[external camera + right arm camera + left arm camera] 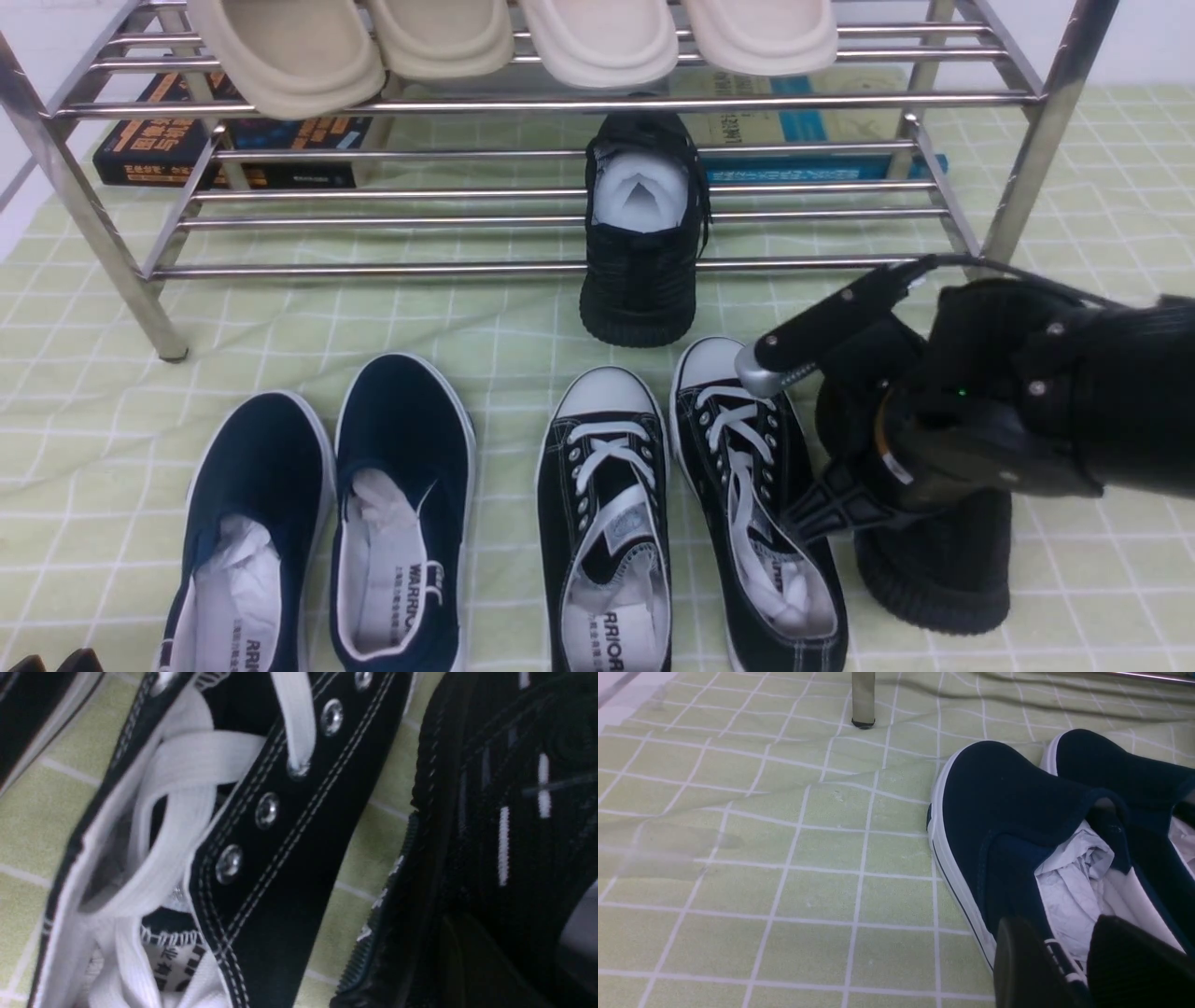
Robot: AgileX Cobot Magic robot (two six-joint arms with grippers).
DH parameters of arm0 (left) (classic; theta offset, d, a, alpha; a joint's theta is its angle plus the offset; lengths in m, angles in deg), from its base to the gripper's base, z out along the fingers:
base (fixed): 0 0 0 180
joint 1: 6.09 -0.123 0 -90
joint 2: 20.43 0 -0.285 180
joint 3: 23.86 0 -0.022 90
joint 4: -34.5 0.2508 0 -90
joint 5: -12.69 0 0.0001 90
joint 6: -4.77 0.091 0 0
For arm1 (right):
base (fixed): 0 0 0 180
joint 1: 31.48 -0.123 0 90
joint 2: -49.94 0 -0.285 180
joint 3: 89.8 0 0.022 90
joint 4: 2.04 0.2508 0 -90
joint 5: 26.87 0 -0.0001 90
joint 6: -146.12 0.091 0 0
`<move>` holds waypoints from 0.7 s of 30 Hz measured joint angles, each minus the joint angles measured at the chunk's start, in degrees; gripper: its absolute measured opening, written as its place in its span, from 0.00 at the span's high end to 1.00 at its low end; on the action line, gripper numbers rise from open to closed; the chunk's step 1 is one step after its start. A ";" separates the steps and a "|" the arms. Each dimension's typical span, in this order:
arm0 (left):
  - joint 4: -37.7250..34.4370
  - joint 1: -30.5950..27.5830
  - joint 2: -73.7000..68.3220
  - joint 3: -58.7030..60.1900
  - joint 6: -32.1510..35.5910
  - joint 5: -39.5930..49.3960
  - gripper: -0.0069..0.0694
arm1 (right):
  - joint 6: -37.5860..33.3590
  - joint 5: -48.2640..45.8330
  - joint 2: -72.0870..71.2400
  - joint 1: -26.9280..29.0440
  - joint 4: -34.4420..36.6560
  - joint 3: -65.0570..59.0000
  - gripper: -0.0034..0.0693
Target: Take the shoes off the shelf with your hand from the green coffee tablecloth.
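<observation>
Distance favoured the right hand (840, 504) for the black knit sneaker (639, 271) on the shelf (523, 269). That sneaker sat on the lower rails near the middle. Its long axis ran front to back, with the toe to the rear and the heel, below the paper-stuffed opening, poking out past the front rail toward the robot. From the right hand it lay ahead and off to the left, near, with only the toes of the canvas sneakers (728, 467) between.

The right hand hung low over the other knit sneaker (943, 579), which lay on the green checked cloth (93, 448) just beside the canvas pair. I could not tell whether its fingers were clamped on that shoe or clear of it, because the arm hid them. The left hand (1069, 970) stood open and empty down by the navy slip-ons (401, 439), well apart from the shelf shoe.

My guess was that the right arm would need to reach forward and leftward, meeting the shoe at its heel end.
</observation>
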 joint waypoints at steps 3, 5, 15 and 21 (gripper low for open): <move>0.00 0.00 0.00 0.00 0.00 0.00 0.60 | 0.00 -0.96 0.00 0.00 1.58 0.12 0.76; 0.00 0.00 0.00 0.00 0.00 0.00 0.60 | 0.00 -2.20 0.00 0.00 3.15 0.42 0.68; 0.00 0.00 0.00 0.00 0.00 0.00 0.60 | -8.00 -22.50 0.00 0.00 9.20 10.89 0.51; 0.00 0.00 0.00 0.00 0.00 0.00 0.60 | -18.52 -24.34 -3.66 0.00 21.82 14.72 0.71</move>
